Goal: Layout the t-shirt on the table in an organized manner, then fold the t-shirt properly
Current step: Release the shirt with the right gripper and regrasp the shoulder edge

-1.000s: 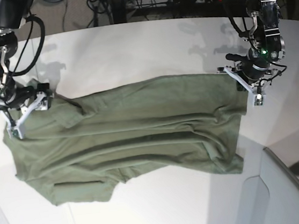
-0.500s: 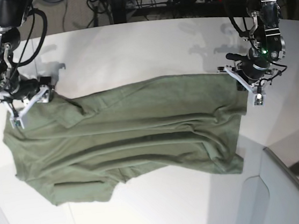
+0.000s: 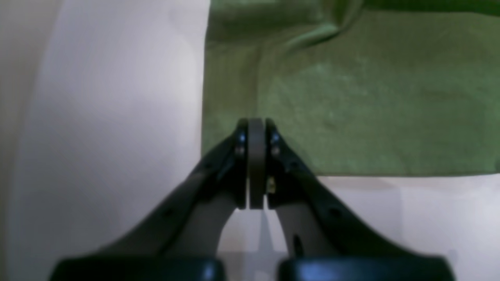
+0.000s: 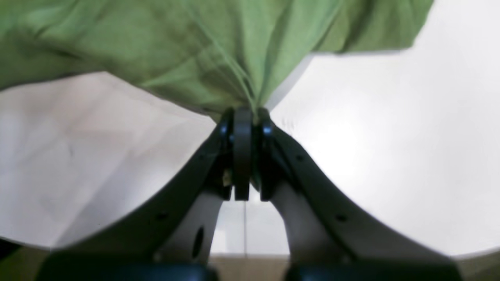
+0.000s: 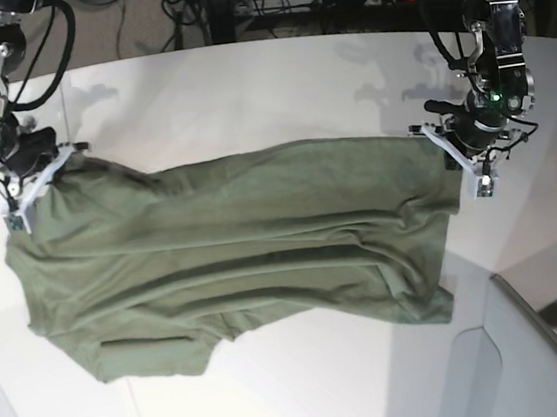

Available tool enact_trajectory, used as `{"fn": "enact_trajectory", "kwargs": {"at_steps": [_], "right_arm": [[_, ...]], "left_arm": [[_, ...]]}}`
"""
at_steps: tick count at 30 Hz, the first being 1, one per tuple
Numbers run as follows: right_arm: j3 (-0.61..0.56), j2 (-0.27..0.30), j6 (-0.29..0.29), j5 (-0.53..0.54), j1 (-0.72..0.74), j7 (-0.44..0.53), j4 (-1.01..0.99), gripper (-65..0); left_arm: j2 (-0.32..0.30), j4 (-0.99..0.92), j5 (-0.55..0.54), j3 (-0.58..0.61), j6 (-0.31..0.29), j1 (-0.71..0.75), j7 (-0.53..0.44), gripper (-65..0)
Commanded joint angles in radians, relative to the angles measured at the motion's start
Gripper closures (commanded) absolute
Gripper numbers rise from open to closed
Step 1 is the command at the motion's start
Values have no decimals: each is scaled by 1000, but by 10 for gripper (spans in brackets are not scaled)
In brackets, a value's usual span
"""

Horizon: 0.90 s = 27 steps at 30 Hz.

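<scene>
T-shirt lies spread on the bench; both grippers, left and right, have jaws clamped on far corners, likely to stretch it flat.

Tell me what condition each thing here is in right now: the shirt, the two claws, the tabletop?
olive-green cotton t-shirt: spread sideways on the table, wrinkled, not yet folded, one corner pulled up.
right gripper: shut on a bunched corner of the t-shirt.
left gripper: jaws together over the t-shirt's corner; whether it pinches cloth is unclear.
white smooth table: bears the t-shirt.
</scene>
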Motion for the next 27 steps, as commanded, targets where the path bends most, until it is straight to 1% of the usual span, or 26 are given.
{"fn": "enact_trajectory", "kwargs": {"at_steps": [1,7,9,15,18,20,22,24,25,26,27], "right_arm": [[5,8,2,4,-11,-5,45,-8],[2,-18,2,4,-109,-106,194,-8],[5,-55,2,4,-131,-132,214,-11],[2,-129,2,4,-178,-143,218,-15],[2,-137,2,4,-183,-148,217,-29],[5,-140,2,4,-180,-182,217,-89],[6,-140,2,4,-175,-218,218,-197],[6,-140,2,20,-177,-226,229,-312],[8,-138,2,44,-181,-226,235,-350],[8,-135,2,77,-184,-224,249,-371],[19,-132,-1,104,-189,-224,269,-365]], "left_arm": [[-13,3,-5,-5,1,-12,-21,0],[-11,-22,-5,-3,1,-22,-23,0],[-11,-28,-5,-3,1,-22,-23,0],[-11,-28,-5,3,1,-22,-23,0],[-11,-28,-5,3,1,-23,-23,0],[-13,-28,-4,0,1,-23,-23,0],[-13,-28,1,-2,1,-23,-23,0],[-13,-28,2,-3,1,-23,-24,0],[-13,-28,2,-3,1,-23,-24,0],[-13,-28,4,-3,1,-23,-24,0],[-13,-28,4,-3,1,-23,-24,0]]}}
